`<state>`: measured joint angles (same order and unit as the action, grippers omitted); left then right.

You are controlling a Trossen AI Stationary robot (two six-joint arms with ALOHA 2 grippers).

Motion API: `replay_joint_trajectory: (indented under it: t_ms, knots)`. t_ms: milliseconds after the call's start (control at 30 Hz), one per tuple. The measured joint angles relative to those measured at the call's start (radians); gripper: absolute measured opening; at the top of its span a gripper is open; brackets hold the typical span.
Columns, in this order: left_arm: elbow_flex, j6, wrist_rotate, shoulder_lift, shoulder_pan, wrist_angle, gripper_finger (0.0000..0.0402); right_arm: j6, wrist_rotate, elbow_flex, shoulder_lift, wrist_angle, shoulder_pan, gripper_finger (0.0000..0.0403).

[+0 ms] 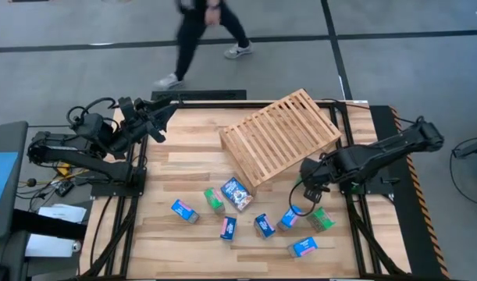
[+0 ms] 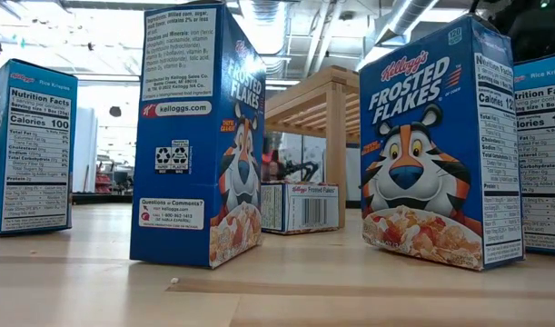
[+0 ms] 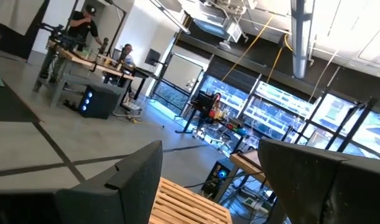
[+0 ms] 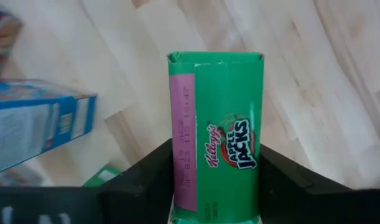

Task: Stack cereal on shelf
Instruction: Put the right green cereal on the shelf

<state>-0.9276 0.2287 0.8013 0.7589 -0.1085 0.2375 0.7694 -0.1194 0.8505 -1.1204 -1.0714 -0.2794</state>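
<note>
My right gripper (image 1: 310,186) (image 4: 216,149) hangs over the table's right half, just near of the slatted wooden rack (image 1: 279,134), and is shut on a green Apple Jacks box (image 4: 217,124). The gripper's own body hides that box in the high view. The rack stands tilted at the far middle, raised on a leg (image 2: 336,136). Several more small boxes stand or lie on the planks, among them a blue one (image 1: 289,218) and a green one (image 1: 320,220). My left gripper (image 1: 158,119) (image 3: 209,149) waits open, raised at the far left corner. My right gripper pinches the green box between its two fingers (image 4: 149,177), which lie on the box's two opposite broad sides (image 4: 177,155). The box's far end (image 4: 216,59) reaches well out past the fingertips. It appears to be held off the table, with the planks showing behind it.
A larger blue box (image 1: 238,193) lies next to the rack's near corner. Frosted Flakes boxes (image 2: 191,136) (image 2: 436,145) stand close to the low camera. A person (image 1: 207,31) walks on the floor beyond the far edge. Bare planks (image 1: 183,168) lie between my left arm and the boxes.
</note>
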Motion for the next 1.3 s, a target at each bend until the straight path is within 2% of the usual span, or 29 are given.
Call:
replay_joint_trajectory:
  t_ms: [367, 700, 1000, 1300]
  knots:
    - [0.000, 0.000, 0.000, 0.000, 0.000, 0.000, 0.0254, -0.021, 0.174, 0.024, 0.153, -0.005, 0.000, 0.0156]
    - [0.000, 0.000, 0.026, 0.000, 0.000, 0.000, 0.0254, -0.145, 0.177, 0.227, 0.206, -0.064, 0.041, 0.0154]
    - [0.000, 0.020, 0.030, 0.000, 0.000, 0.000, 0.0254, -0.411, 0.162, 0.445, 0.132, -0.079, 0.185, 0.0154]
    - [0.000, 0.015, 0.040, 0.000, 0.000, 0.000, 0.0254, -0.844, 0.167, 0.610, -0.026, -0.081, 0.393, 0.0154]
